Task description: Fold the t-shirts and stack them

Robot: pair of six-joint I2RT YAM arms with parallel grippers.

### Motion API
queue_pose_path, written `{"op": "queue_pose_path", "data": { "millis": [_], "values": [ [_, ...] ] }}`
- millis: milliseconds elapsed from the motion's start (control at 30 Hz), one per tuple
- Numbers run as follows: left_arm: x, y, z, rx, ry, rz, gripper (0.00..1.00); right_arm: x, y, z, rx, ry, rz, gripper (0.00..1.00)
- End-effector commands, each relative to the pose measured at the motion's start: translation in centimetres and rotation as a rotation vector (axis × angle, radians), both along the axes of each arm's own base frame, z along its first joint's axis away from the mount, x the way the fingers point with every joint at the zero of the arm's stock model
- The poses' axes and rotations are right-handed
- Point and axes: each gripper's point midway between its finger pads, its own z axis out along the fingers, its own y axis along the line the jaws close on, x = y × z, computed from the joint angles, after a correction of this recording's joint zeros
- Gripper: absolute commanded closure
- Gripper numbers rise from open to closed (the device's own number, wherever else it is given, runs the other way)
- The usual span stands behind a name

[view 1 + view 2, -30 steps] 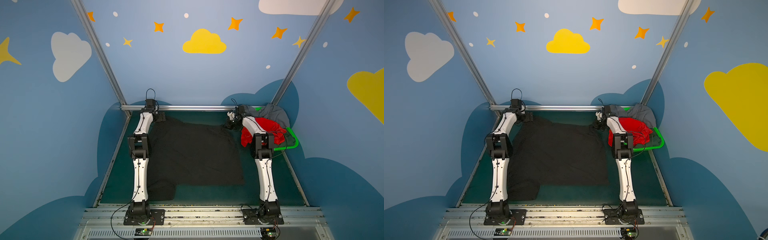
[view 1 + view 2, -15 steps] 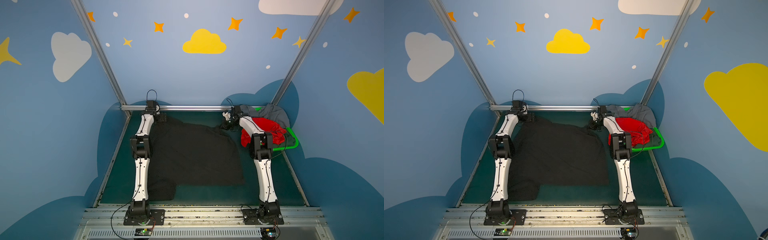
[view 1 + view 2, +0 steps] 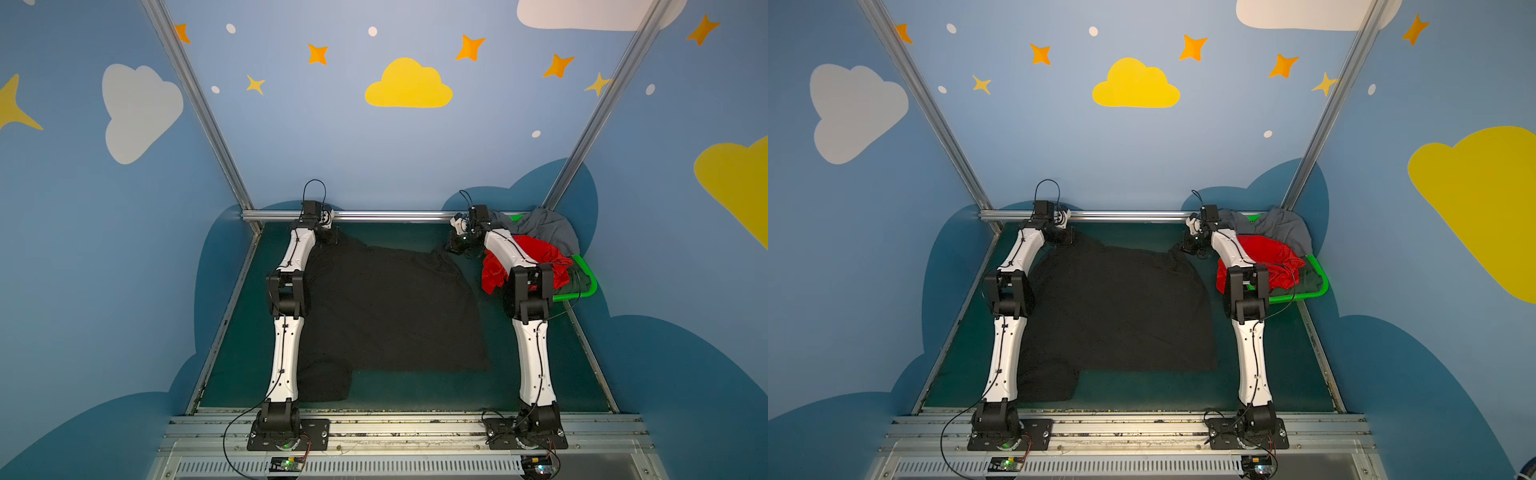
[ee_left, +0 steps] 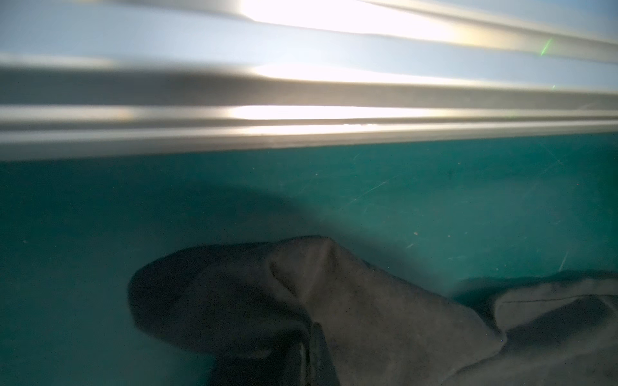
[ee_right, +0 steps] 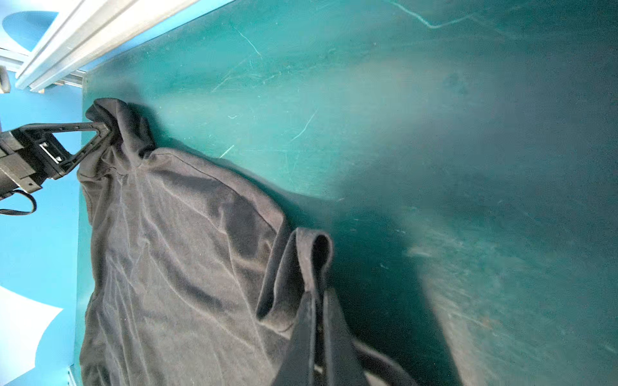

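Note:
A black t-shirt (image 3: 390, 307) (image 3: 1117, 307) lies spread on the green table, one sleeve bunched near the front left. At its far left corner, my left gripper (image 3: 332, 239) (image 3: 1069, 239) is shut on a raised fold of the black cloth (image 4: 351, 300); the closed tips (image 4: 309, 337) are half buried in it. My right gripper (image 3: 455, 245) (image 3: 1187, 247) (image 5: 317, 294) is shut on the far right corner, which stands up as a loop (image 5: 301, 267). The right wrist view also shows the left gripper (image 5: 107, 132) pinching the opposite corner.
A bright green basket (image 3: 586, 286) (image 3: 1323, 286) at the back right holds a red t-shirt (image 3: 536, 253) (image 3: 1266, 253), a grey one (image 3: 548, 228) (image 3: 1287, 230) and a dark green one (image 3: 1308, 278). An aluminium rail (image 3: 395, 215) (image 4: 301, 133) runs just behind both grippers.
My left gripper has shut on the shirt's far left corner. The right gripper has carried its corner slightly toward the back rail, with the far edge still slack.

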Motion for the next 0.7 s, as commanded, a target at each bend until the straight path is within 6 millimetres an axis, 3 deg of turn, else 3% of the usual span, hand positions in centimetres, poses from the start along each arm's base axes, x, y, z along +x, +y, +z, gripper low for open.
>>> {"op": "queue_pose_path", "data": {
  "millis": [0,400,667],
  "values": [
    [0.3,0.7,3.6,0.003,-0.048,0.026,0.96,1.0,-0.9,2.9,-0.016,-0.061,-0.02,1.0],
    [0.1,0.6,9.4,-0.018,-0.14,0.04,0.96,1.9,-4.7,2.8,-0.138,-0.064,-0.118,1.0],
    [-3.0,1.1,11.7,0.037,-0.083,0.036,0.96,2.0,-5.9,4.0,-0.123,-0.075,-0.142,1.0]
  ]
}}
